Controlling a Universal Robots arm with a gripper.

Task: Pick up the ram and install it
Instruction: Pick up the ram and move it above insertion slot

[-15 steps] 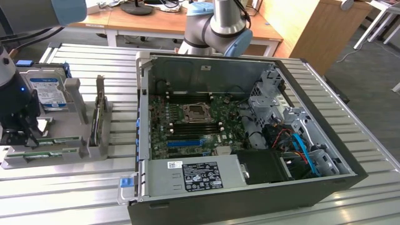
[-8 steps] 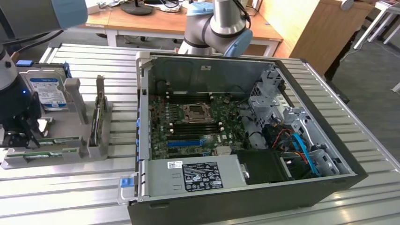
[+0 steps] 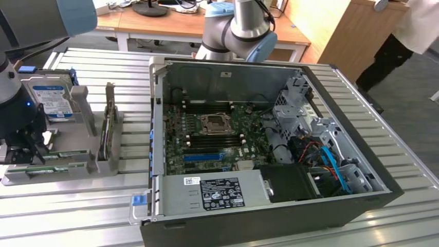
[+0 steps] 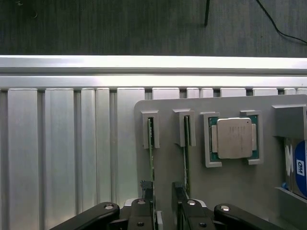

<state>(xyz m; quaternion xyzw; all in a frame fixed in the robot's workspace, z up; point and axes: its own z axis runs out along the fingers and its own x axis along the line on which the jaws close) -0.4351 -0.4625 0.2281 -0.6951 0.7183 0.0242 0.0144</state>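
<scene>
— Well, where is the ram (image 4: 151, 143)?

— On edge in a slot of the grey holder (image 4: 230, 191); it is the stick farther from the CPU (image 4: 234, 138). The fingers (image 4: 178, 191) are spread apart and straddle it without pinching. Whether one of them touches it I cannot tell. The second stick (image 4: 186, 153) stands in the neighbouring slot, just outside them.

— What does the exterior view add?

— The computer case (image 3: 274, 226) on the slatted metal surface (image 3: 82, 206), with its side off and the motherboard (image 3: 199, 144) facing up. The holder sits just beside the case, at the exterior view's left, and carries a hard drive (image 3: 51, 100) and an upright card (image 3: 108, 128). The arm (image 3: 240, 25) rises behind the case. A person (image 3: 404, 36) stands at the exterior view's far right.

— And the wrist view?

— It gives the CPU's silver lid in its square nest and both sticks seen edge-on.

— Any writing?

— The hard drive has a blue-and-white label. A black-and-white sticker (image 3: 219, 188) lies on the power supply. The text on both is too small to read. In the wrist view, white letters on a blue patch are cut off at the edge and are also unreadable.
</scene>
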